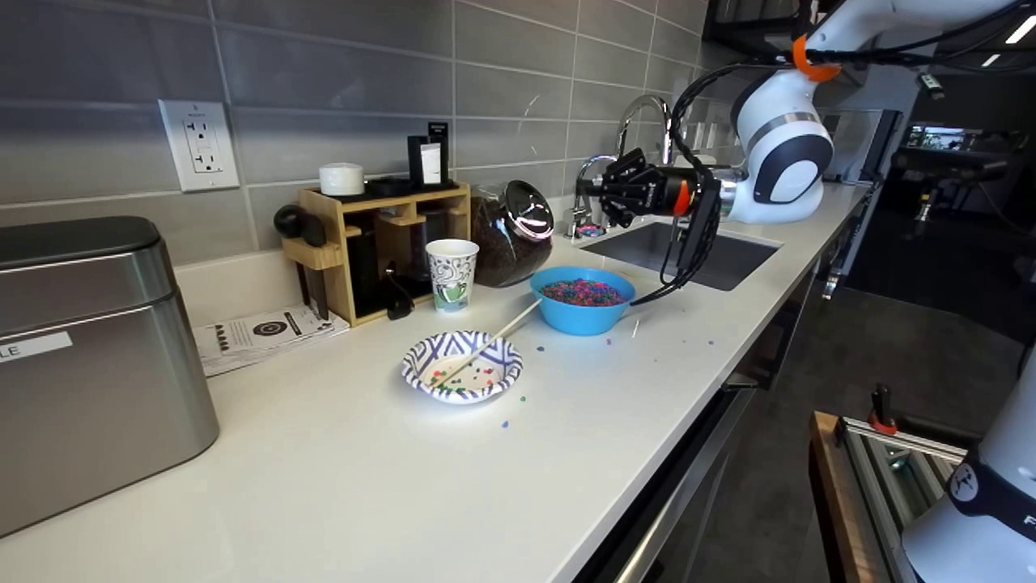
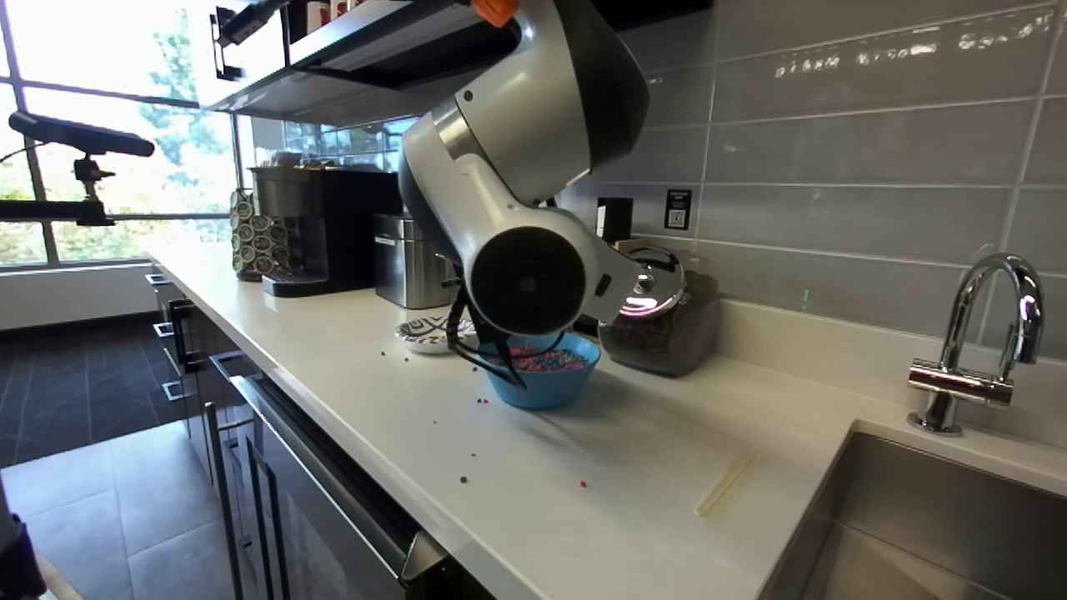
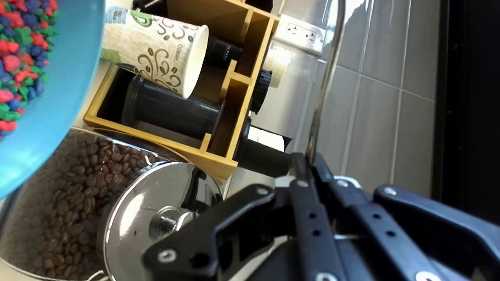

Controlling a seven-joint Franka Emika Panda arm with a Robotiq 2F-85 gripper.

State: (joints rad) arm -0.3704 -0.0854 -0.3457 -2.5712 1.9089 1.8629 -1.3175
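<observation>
Above the surface (image 1: 364,494), near the bowl (image 1: 579,320), found hand (image 3: 309,157) clenched on a thin rod (image 3: 328,74). Judged grip done, release not yet done. Observed rod as shiny, slender, slightly curved, running from hand out past the edge of the wrist view; cannot tell its far end. Noted coloured pieces (image 1: 583,293) heaped in bowl, only a few in dish (image 1: 425,356), some scattered on surface nearby

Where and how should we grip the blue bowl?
Probably the rim of the blue bowl, on the side facing the front edge of the counter. From above, fingers straddling it, once free of the metal rod. The bowl flares upward, pellets sit below the rim.
</observation>
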